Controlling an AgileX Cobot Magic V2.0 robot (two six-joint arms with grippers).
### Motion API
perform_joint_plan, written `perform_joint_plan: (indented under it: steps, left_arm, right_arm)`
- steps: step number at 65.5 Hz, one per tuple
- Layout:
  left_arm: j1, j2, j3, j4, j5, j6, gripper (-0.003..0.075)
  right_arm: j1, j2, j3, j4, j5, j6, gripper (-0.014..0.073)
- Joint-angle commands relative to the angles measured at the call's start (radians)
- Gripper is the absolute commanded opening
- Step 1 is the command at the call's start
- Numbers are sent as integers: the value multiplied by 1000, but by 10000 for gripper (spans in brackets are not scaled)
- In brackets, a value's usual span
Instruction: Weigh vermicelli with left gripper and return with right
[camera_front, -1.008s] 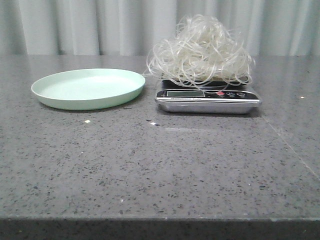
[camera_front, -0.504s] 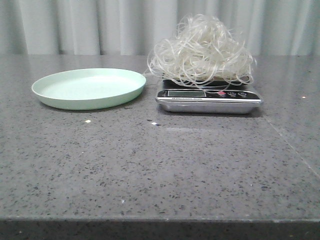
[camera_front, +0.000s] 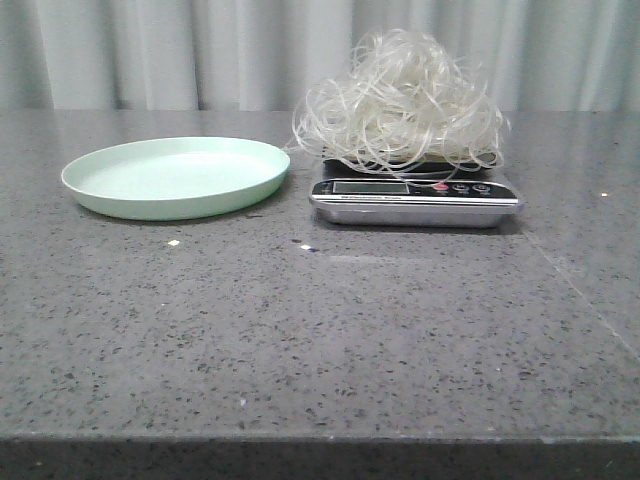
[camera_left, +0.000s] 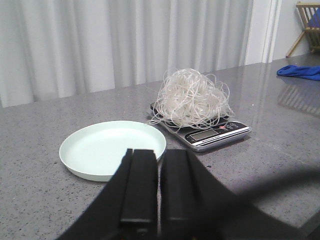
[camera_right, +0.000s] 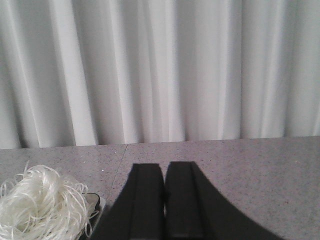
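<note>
Nothing changed over last second: fluffy whitish vermicelli tangle (camera_front: 400, 100) sits on silver digital scale (camera_front: 415, 200) near table's far edge, pale green round plate (camera_front: 176, 177) bare. My left gripper (camera_left: 159, 186) and right gripper (camera_right: 165, 200) closed, empty. Weighing done; return pending.

Scale (camera_front: 415, 200) display unreadable; vermicelli (camera_right: 42, 207) cut off at frame edge.

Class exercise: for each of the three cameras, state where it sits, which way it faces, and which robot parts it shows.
Front view: faces forward over the table; no robot parts.
Left wrist view: looks over the shut left gripper at the plate, scale and vermicelli.
Right wrist view: looks over the shut right gripper toward the curtain.
All three show the vermicelli.
</note>
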Motion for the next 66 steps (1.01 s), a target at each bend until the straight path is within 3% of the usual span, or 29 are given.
perform_joint_plan:
  steps: [1, 8, 19, 26, 45, 66]
  left_arm:
    - [1, 1, -23, -14, -86, 1, 146]
    - [1, 1, -23, -14, -86, 1, 146]
    - [1, 1, -23, -14, -97, 1, 146]
    - [1, 1, -23, -14, -102, 1, 146]
    - [1, 1, -23, -14, -102, 1, 146]
    - [1, 1, -23, -14, -102, 1, 146]
  right_arm:
    - [-5, 41, -38, 24, -72, 4, 161]
    - [5, 61, -55, 23, -25, 4, 188]
    - [116, 132, -152, -40, 42, -2, 461]
    - [197, 217, -252, -47, 104, -2, 549]
    - [393, 590, -584, -48, 252, -2, 545]
    - [405, 981, -884, -48, 433, -2, 545]
